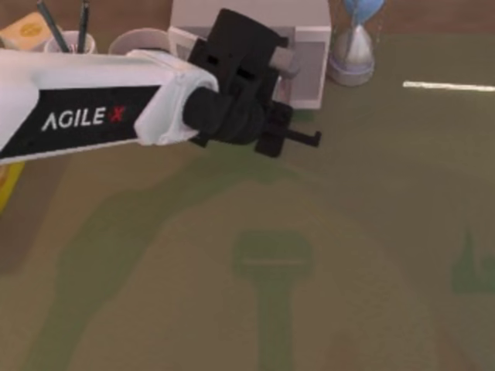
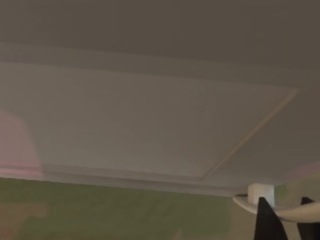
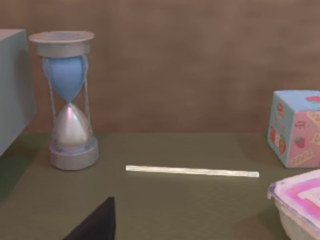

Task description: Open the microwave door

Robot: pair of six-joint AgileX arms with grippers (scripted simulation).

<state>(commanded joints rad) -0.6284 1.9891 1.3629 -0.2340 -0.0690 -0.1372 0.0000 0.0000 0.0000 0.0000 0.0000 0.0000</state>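
From the top view's left, the left arm (image 1: pixel 85 104) reaches across the olive table (image 1: pixel 371 232), its gripper (image 1: pixel 298 135) just before the microwave (image 1: pixel 255 23) at the far edge. The left wrist view shows the microwave door (image 2: pixel 150 125) filling the frame, with dark fingertips (image 2: pixel 267 220) at its handle (image 2: pixel 261 192); whether the jaws grip it cannot be told. An hourglass (image 1: pixel 357 42) stands just right of the microwave, then a pale stick (image 1: pixel 448 86); the right arm is out of the top view.

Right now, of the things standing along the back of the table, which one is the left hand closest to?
The microwave. The left hand sits right at its front, by the microwave door. The hourglass stands farther toward the table's right, and the pen cup far left.
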